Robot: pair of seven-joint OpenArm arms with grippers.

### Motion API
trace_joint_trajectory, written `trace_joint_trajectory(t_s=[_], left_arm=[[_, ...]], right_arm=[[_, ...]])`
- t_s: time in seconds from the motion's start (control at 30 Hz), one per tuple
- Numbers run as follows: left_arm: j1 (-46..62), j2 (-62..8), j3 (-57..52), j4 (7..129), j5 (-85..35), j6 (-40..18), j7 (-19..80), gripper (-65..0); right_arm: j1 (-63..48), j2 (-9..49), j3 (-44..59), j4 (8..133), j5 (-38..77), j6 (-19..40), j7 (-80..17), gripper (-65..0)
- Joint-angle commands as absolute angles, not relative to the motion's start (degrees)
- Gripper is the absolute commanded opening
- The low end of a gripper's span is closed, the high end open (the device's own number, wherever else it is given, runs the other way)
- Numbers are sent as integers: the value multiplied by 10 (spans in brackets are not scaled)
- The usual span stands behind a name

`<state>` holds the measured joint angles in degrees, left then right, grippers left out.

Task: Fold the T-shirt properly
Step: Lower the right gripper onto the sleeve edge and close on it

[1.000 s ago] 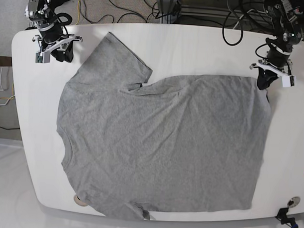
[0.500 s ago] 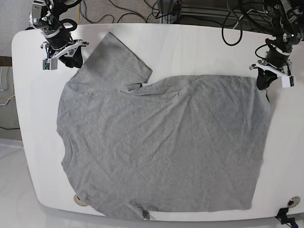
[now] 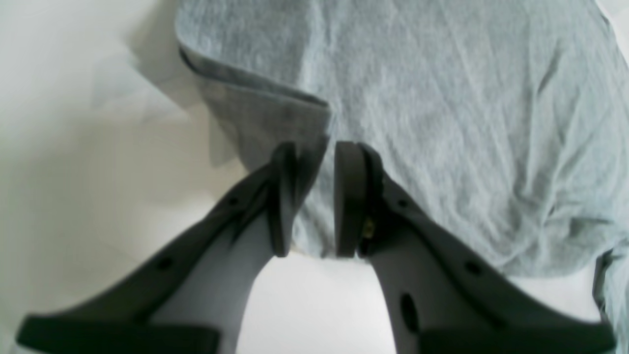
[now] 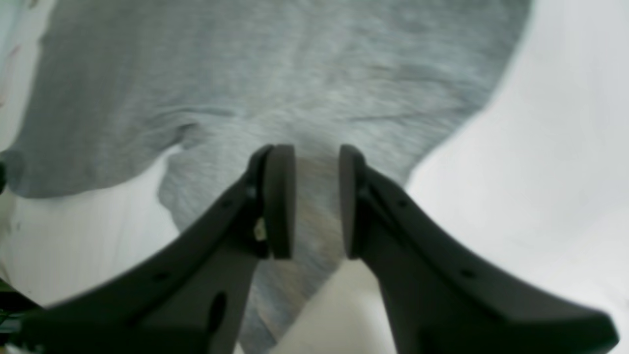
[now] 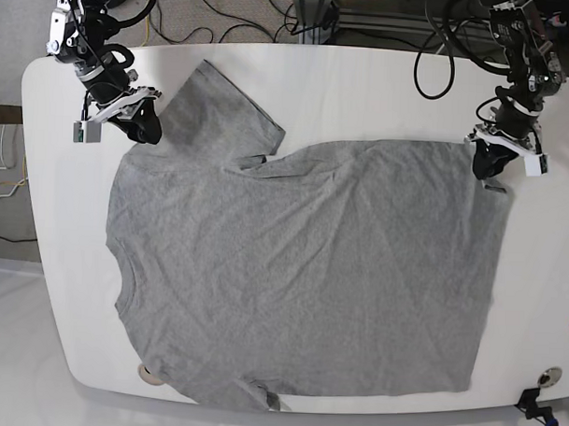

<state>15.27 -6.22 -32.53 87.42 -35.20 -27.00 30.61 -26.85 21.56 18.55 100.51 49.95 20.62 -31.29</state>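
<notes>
**3 cameras: 1 overhead, 2 on the wrists**

The base view looks almost straight down from high above, taking in nearly the whole white worktop [image 5: 317, 83], with cables and floor along the top edge. The T-shirt [image 5: 301, 270] fills most of it.

The left wrist view sits just behind the left gripper [image 3: 310, 199], facing forward and down past its 2 dark jaws, very close to the cloth; it covers the shirt corner at the base view's upper right.

The right wrist view is mounted likewise behind the right gripper [image 4: 317, 199], equally close; it covers the sleeve area at the base view's upper left.

The 2 wrist views share some ground.
</notes>
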Motion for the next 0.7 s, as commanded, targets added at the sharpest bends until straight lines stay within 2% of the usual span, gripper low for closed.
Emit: trace_joint_trajectory(t_s=[0.0,0.67], left_arm=[[150,-71,-334,884,-378,-275,301,-533],[144,-65,-367,881,-388,-284,324,-527]], right_arm=[[-269,223,192,1016,509,216,-298,-505],[-276,222,191,1014,506,214,-300,-507]])
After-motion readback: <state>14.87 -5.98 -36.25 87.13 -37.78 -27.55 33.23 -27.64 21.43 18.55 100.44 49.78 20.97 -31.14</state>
